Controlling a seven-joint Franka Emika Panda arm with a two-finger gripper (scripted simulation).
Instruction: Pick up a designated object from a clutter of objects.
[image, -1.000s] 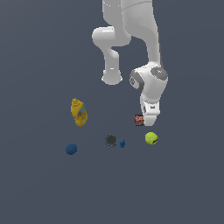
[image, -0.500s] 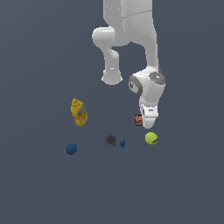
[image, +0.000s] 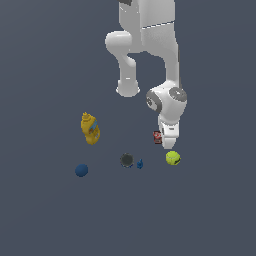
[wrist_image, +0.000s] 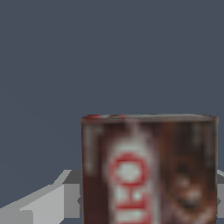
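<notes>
Red-brown box (image: 157, 137) sitting right of centre in exterior view, filling lower right of wrist view (wrist_image: 148, 170). Gripper (image: 167, 134) hovering at box; fingers open about its width. Grasp unconfirmed, lifting remaining. Yellow-green ball (image: 173, 158) lying just below.

The arm (image: 150, 45) is cut off by the top edge of the exterior view, its upper links out of sight. There the pincer (image: 167, 136) hides much of the small red-brown packet (image: 157, 137); only a sliver shows, and its lettering is too small to read. In the wrist view the packet (wrist_image: 148, 170) fills the lower right, cut off by the bottom edge, its white and red print blurred. The grey fingers (wrist_image: 48, 203) show at either side of it, open about its width.
</notes>
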